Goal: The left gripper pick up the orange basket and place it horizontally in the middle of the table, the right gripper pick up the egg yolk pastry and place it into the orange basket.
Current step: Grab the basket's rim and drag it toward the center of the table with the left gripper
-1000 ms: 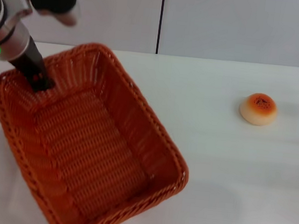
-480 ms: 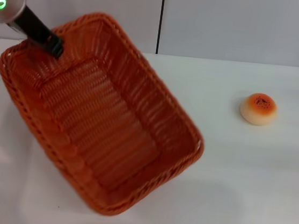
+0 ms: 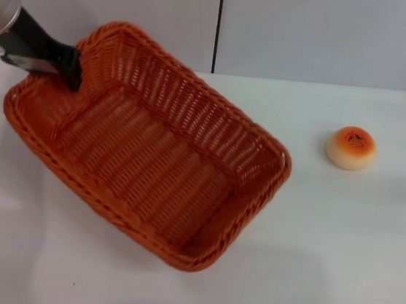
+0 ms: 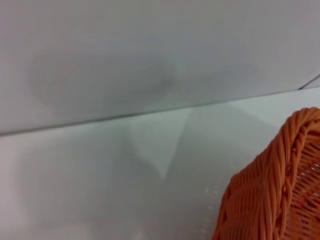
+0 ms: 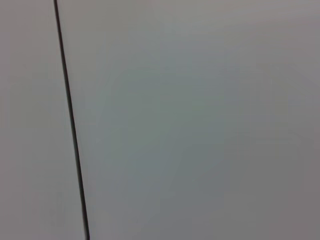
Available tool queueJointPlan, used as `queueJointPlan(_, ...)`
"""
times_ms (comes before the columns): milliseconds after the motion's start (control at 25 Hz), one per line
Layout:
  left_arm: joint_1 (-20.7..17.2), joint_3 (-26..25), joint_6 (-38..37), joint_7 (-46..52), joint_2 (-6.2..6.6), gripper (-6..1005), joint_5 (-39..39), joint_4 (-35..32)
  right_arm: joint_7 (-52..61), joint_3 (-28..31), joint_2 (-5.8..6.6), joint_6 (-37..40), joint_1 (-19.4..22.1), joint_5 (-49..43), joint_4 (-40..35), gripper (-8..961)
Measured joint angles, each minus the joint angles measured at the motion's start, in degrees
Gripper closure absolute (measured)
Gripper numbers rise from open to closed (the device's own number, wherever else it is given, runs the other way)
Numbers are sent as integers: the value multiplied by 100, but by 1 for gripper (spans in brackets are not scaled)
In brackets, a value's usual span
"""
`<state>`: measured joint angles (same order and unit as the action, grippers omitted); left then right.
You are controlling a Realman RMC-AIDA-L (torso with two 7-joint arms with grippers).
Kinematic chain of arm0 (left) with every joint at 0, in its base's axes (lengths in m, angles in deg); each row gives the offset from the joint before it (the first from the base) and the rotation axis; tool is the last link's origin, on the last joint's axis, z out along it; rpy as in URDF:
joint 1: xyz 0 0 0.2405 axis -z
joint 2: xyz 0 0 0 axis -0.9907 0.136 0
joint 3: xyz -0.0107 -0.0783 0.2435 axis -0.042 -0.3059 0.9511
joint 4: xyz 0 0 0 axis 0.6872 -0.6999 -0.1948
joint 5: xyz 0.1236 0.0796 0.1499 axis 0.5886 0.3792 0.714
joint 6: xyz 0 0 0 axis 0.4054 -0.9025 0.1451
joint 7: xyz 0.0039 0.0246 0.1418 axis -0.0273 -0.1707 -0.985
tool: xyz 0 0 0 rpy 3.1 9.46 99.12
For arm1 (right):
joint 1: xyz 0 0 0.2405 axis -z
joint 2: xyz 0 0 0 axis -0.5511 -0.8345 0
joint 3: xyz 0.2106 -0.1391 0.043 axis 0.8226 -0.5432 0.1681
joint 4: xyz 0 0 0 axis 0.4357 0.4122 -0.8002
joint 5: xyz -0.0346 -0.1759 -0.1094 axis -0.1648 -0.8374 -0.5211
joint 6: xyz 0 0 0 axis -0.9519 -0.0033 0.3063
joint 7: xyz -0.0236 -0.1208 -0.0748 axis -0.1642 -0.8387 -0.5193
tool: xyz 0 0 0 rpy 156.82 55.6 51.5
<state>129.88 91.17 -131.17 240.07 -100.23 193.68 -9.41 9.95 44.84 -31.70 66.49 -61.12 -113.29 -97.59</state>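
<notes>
Basket look: you see one orange basket [image 3: 150,164], a large rectangular woven piece with a braided rim and sloping sides, its inside empty and open towards you.
Basket axis: its long axis runs diagonally in the head view, from the far-left end under the arm down to the near-right corner; it is not square to the tabletop [image 3: 339,241] edge.
Basket place: it fills the left and centre of the tabletop; you cannot tell from the frames whether it rests flat or hangs tilted, though a soft shadow lies beneath its near edge.
Left end effector [image 3: 71,74]: its dark fingers are pinched on the basket's far-left rim, at the middle of the short side farthest from the pastry; the silver arm with a green light rises from there out of the picture.
Left wrist view: you see only a curve of the basket's braided rim [image 4: 280,195] against the white surface and wall.
Pastry: one egg yolk pastry [image 3: 350,147], a small round dome, pale cream with a browned orange top, sits well apart from the basket, off its right side.
Right end effector: not seen in any view.
Count: one basket, one pastry, one arm visible.
</notes>
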Motion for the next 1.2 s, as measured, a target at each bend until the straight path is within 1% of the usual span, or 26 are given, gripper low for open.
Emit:
queueJointPlan(80,-33,-96,38,2,16,776,4,81,14,-40,39,-11,-7,0,17,349)
queueJointPlan(120,-33,-96,38,2,16,778,4,81,19,-85,91,-13,5,0,67,349)
queueJointPlan(160,-58,-149,55,3,22,779,5,110,19,-85,91,-13,5,0,67,349)
queueJointPlan(240,-201,-415,47,6,24,782,6,81,20,-110,160,-15,28,0,153,349)
queueJointPlan(400,-241,-452,29,6,24,785,6,66,84,-200,197,-18,46,0,175,349)
queueJointPlan(440,-354,-558,-58,8,26,787,6,55,116,-223,210,-23,46,0,175,349)
queueJointPlan(600,-435,-724,-198,9,27,792,5,-9,191,-312,239,-33,42,0,200,349)
queueJointPlan(640,-529,-776,-313,10,18,794,5,-183,191,-312,239,-33,42,0,200,349)
queueJointPlan(720,-632,-744,-565,11,5,799,1,-389,192,-367,251,-35,19,0,222,349)
queueJointPlan(960,-707,-656,-759,5,8,811,-6,-404,194,-529,253,-36,2,-1,249,349)
queueJointPlan(1080,-730,-521,-777,-2,15,815,-9,-368,195,-538,250,-37,1,-1,260,349)
queueJointPlan(1120,-745,-312,-835,-6,26,817,-16,-356,195,-539,236,-37,-4,-1,262,349)
queueJointPlan(1200,-746,-224,-877,-8,30,820,-25,-397,195,-540,229,-37,-11,-2,262,349)
